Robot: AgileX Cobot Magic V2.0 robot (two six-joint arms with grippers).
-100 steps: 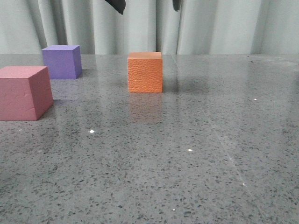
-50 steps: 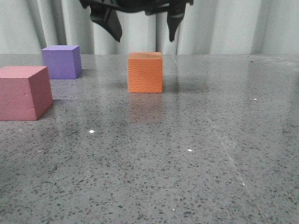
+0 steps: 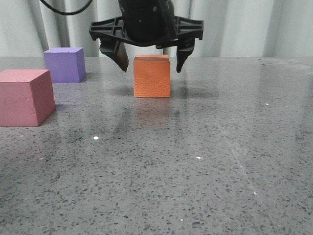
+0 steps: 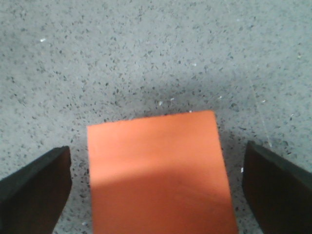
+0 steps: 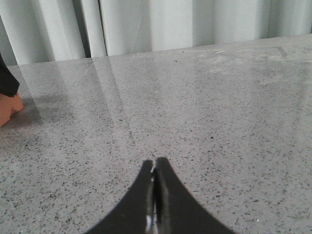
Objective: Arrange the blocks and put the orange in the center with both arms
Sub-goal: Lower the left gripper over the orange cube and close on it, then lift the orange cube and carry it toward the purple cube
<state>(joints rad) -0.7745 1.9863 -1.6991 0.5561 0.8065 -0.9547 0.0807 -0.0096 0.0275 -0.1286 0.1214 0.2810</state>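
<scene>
The orange cube (image 3: 152, 77) stands on the grey table at the middle back. My left gripper (image 3: 149, 63) is open and straddles the cube's top, one finger on each side with a gap to the cube. In the left wrist view the orange cube (image 4: 158, 173) lies between the two black fingers (image 4: 34, 192). The purple cube (image 3: 64, 64) stands at the back left. The pinkish-red cube (image 3: 25, 97) stands at the left, nearer. My right gripper (image 5: 155, 163) is shut and empty over bare table; it does not show in the front view.
The speckled grey table (image 3: 195, 161) runs forward and to the right of the cubes. A pale curtain (image 3: 244, 27) hangs behind the table's far edge. A corner of the orange cube (image 5: 7, 109) shows at the edge of the right wrist view.
My left gripper has come down from above the frame, open, until its fingers flank the top of the orange cube. The cubes have not moved.
</scene>
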